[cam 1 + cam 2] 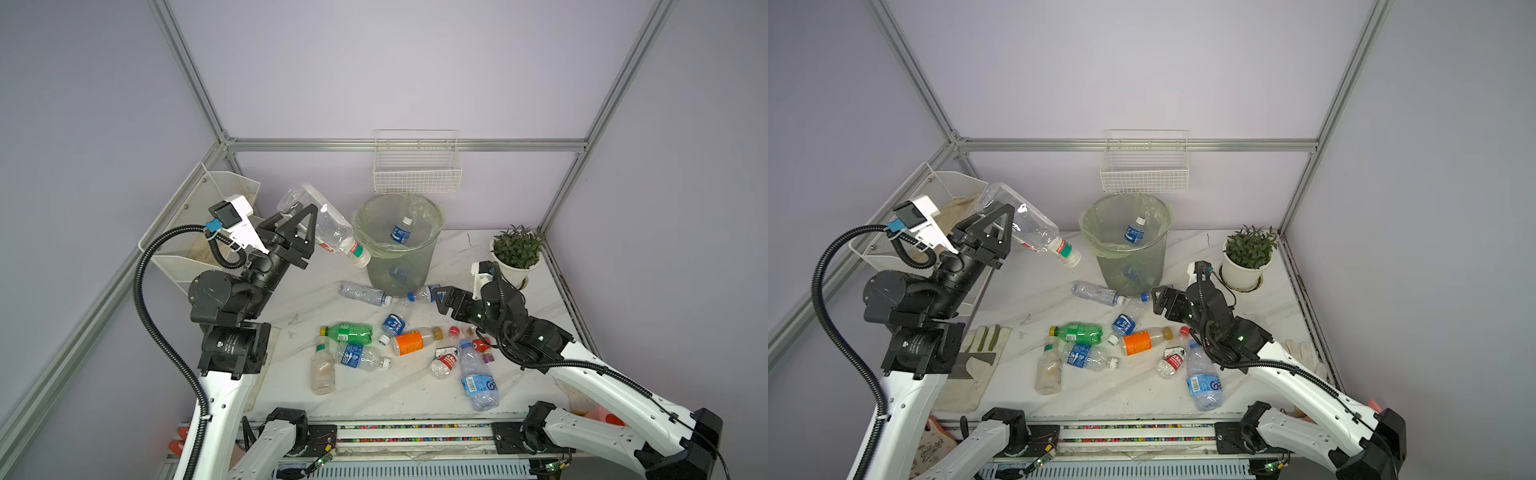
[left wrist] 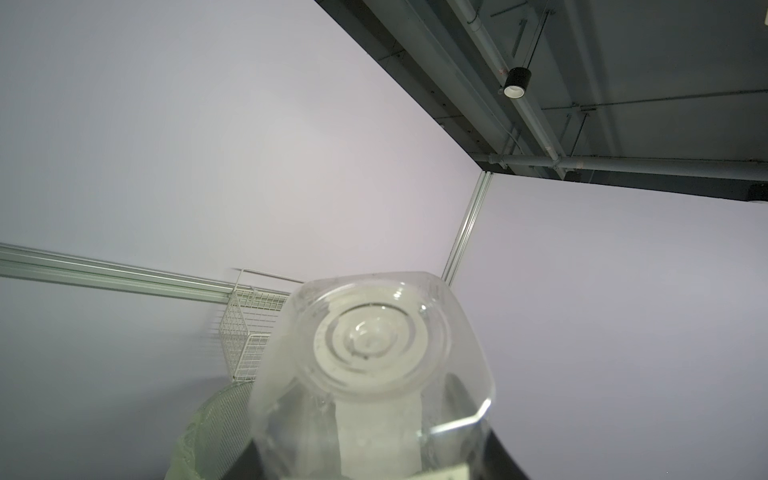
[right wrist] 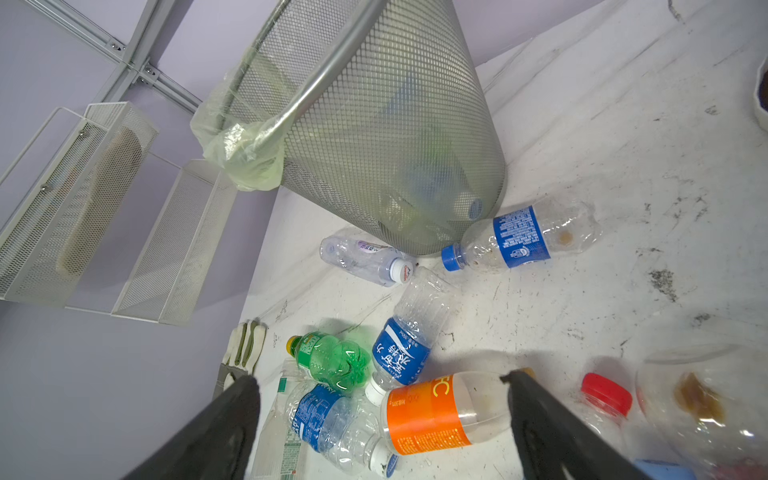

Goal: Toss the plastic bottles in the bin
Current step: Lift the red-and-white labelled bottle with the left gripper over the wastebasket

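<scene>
Our left gripper (image 1: 307, 218) is clamped on a clear bottle (image 1: 334, 235), its long axis slanting, cap pointing down past the gripper toward the bin (image 1: 430, 249); our right gripper (image 1: 438, 300) gapes wide, empty.

The white marbled table (image 1: 374, 401) carries the bin (image 1: 415, 266) at the back, a potted plant (image 1: 517, 249) in the far right corner, a glove (image 1: 980, 361) at the left edge, and bottles (image 1: 359, 357) lying scattered mid-table, among them a green bottle (image 1: 348, 332) and an orange-labelled bottle (image 1: 413, 341).
</scene>
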Tool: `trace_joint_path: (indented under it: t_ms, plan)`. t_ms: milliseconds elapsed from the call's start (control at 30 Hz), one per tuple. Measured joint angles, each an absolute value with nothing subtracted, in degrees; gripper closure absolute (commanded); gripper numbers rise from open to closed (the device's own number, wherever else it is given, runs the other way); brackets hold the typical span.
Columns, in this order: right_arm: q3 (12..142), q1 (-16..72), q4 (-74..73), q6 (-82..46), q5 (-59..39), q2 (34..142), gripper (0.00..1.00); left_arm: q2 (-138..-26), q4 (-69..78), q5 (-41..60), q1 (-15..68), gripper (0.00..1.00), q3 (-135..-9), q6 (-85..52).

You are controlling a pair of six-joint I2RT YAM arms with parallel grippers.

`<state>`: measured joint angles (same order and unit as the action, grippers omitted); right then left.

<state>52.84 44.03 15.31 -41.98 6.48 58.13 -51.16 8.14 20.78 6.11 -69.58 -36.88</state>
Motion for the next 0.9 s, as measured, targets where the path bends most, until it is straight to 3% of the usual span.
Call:
trace_joint_path:
  t_ms: [333, 600, 633, 667, 700, 900]
  plan:
    - [52.82, 44.03, 15.66, -42.44, 7.03, 56.64, 0.05, -60.55, 10.37, 19.05, 8.95, 1.0, -70.59, -36.07]
    - [52.64, 44.03, 16.16, -43.29, 7.97, 52.97, 0.05, -78.5, 10.46, 15.07, 13.67, 0.98, -83.44, -30.33]
    - [52.47, 44.03, 16.27, -43.38, 8.12, 52.29, 0.05, -81.78, 9.72, 14.37, 14.39, 0.6, -86.67, -28.86]
    - [52.36, 44.03, 16.45, -43.46, 8.19, 51.7, 0.05, -84.44, 8.54, 13.89, 14.87, 0.08, -89.62, -27.59]
    - [52.25, 44.03, 16.6, -43.46, 8.25, 50.92, 0.05, -87.29, 6.68, 13.47, 15.42, 0.0, -92.97, -25.96]
    - [52.14, 44.03, 17.93, -43.42, 9.69, 46.26, 0.05, -91.5, -1.32, 8.19, 21.08, 0.0, -98.72, -16.08]
